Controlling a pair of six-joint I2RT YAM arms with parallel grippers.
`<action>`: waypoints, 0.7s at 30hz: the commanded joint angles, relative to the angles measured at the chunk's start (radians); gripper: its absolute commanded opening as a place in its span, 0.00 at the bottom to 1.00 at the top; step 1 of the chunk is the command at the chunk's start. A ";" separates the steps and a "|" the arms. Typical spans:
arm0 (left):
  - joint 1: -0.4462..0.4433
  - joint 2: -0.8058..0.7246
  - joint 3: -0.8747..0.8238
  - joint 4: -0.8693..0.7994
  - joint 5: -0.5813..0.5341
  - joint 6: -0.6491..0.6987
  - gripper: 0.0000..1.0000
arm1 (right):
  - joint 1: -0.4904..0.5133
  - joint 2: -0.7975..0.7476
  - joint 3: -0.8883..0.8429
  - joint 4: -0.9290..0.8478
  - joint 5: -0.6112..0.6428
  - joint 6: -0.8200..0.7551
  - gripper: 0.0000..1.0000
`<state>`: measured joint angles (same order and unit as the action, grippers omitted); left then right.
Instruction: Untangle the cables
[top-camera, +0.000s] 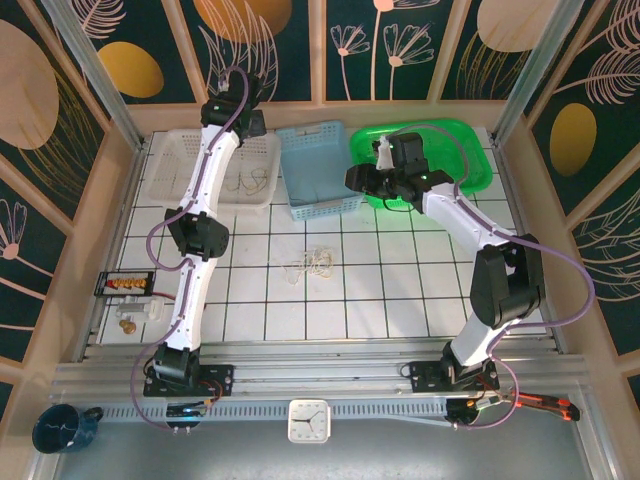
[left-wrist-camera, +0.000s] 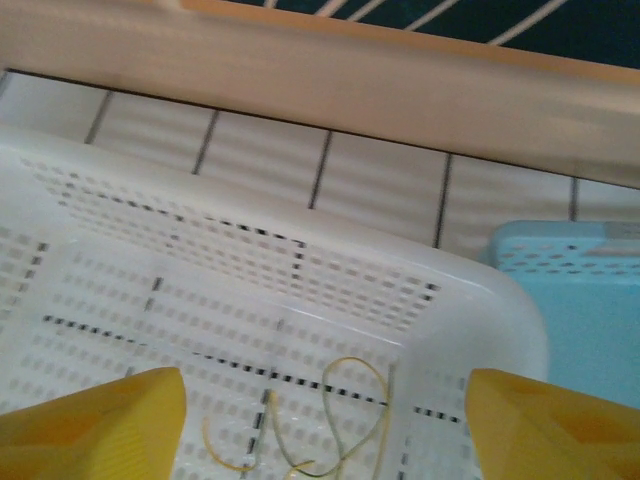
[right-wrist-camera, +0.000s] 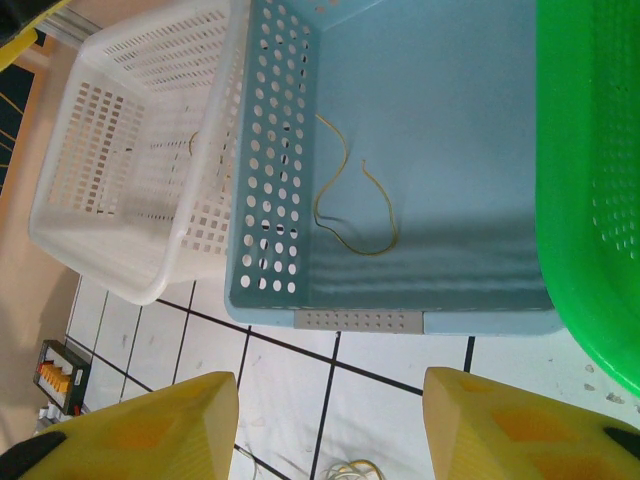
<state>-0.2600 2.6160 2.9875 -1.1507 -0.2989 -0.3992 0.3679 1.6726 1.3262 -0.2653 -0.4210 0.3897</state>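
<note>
A small tangle of pale cables (top-camera: 312, 262) lies on the white tiles in mid-table; its top edge shows as cables (right-wrist-camera: 352, 470) between my right fingers. One yellowish cable (left-wrist-camera: 345, 415) lies loose in the white basket (left-wrist-camera: 480, 290), under my left gripper (left-wrist-camera: 325, 430), which is open and holds nothing. Another yellow cable (right-wrist-camera: 352, 205) rests on the floor of the blue basket (right-wrist-camera: 450, 150). My right gripper (right-wrist-camera: 330, 425) hovers open over the right edge of that basket. From above, the left gripper (top-camera: 248, 122) is over the white basket (top-camera: 165, 170) and the right gripper (top-camera: 360, 182) is at the blue basket's right edge.
A green basket (top-camera: 470, 150) stands at the back right, its wall (right-wrist-camera: 590, 200) close to my right fingers. A black terminal strip (top-camera: 125, 284) sits at the left table edge. A dark cup (top-camera: 60, 428) and a clock (top-camera: 308, 420) lie in front of the arm bases.
</note>
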 joint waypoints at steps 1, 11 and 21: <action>-0.025 0.010 0.021 0.030 0.114 0.052 0.76 | -0.010 0.003 0.008 0.027 -0.016 -0.015 0.52; -0.176 0.055 0.021 0.044 0.184 0.038 0.75 | -0.045 0.001 -0.007 0.029 -0.030 0.006 0.52; -0.257 0.141 0.021 0.091 0.217 -0.030 0.68 | -0.065 -0.025 -0.039 0.021 -0.028 0.022 0.52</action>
<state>-0.5076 2.7262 2.9879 -1.0729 -0.0895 -0.3950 0.3134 1.6726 1.2999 -0.2584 -0.4393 0.4019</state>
